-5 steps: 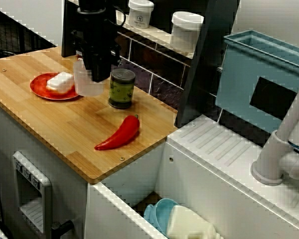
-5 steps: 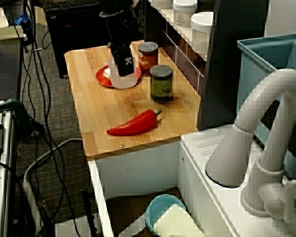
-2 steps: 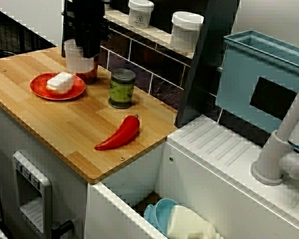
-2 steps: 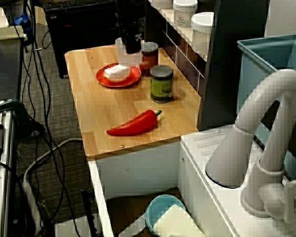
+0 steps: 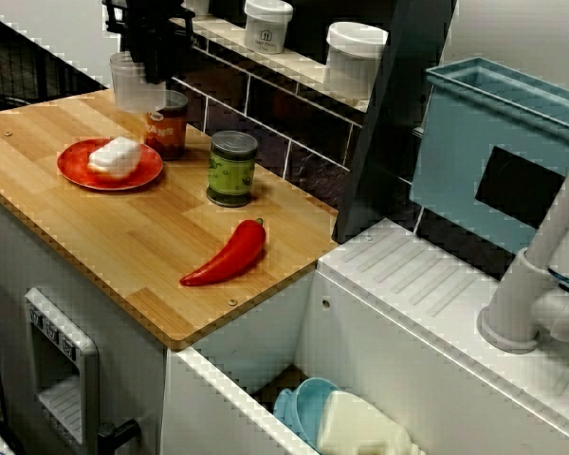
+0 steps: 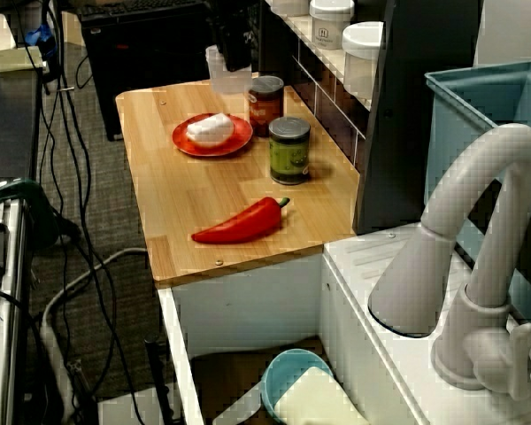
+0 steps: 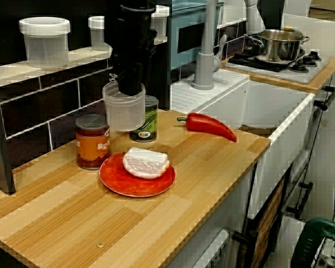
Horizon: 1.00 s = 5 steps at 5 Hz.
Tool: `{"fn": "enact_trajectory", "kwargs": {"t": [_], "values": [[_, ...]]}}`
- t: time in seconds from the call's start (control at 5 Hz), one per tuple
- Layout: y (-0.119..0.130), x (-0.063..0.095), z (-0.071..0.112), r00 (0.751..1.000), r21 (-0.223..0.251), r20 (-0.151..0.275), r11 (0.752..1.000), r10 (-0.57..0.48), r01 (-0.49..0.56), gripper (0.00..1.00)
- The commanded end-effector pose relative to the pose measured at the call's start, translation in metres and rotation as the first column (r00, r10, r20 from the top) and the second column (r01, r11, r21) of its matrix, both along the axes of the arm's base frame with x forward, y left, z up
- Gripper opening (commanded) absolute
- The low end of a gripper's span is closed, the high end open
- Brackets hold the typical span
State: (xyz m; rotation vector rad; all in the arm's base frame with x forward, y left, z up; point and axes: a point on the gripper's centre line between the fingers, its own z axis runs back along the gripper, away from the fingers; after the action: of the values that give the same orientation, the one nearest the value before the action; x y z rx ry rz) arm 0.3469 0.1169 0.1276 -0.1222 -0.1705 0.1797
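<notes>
Kitchen mock-up: wooden desk [image 5: 95, 237] next to a white sink [image 6: 248, 301], dark tiled wall behind w/ a shelf [image 7: 11, 70] of white canisters [image 7: 43, 42]. Item 1: pincer [image 7: 129, 88], black, pointing straight down, clamped on the rim of item 2; exact jaw gap can't be read, as the tips are masked by the cup wall. Item 2: clear plastic cup [image 7: 124, 111], looks empty, upright, mouth up. Its long axis is vert. and in line w/ the pincer. Key relation: cup hangs directly under the pincer, not beside it, w/ its base clear of the desk. In the front view it overlaps the green-label can [image 7: 151, 120] and sits up and to the right of the orange-label jar [image 7: 92, 142]. In the view from the sink end it shows over the back of the desk, beyond the red plate [image 7: 114, 181]. Exact spot beneath it can't be fixed. Item 3: white block [image 7: 147, 162], resting on the plate, just in front of the jar. Item 4: red pepper [image 5: 226, 258], lying flat, stem toward the can, well apart from the cup. Misc.: grey faucet [image 6: 478, 230], teal bin [image 5: 493, 142], steel pot [image 7: 276, 47] on the far hob, blue bowl [image 6: 292, 376] in the sink.
</notes>
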Motion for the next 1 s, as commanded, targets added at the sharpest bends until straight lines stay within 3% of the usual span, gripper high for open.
{"fn": "enact_trajectory", "kwargs": {"t": [0.0,0.2,0.8], "values": [[0.040,0.004,0.021,0.997,0.025,0.063,0.999,0.033,-0.035,0.00],[0.054,0.005,0.020,0.998,0.022,0.054,0.999,0.041,-0.043,0.00],[0.080,0.001,0.007,0.995,0.049,0.081,0.997,0.053,-0.057,0.00]]}}
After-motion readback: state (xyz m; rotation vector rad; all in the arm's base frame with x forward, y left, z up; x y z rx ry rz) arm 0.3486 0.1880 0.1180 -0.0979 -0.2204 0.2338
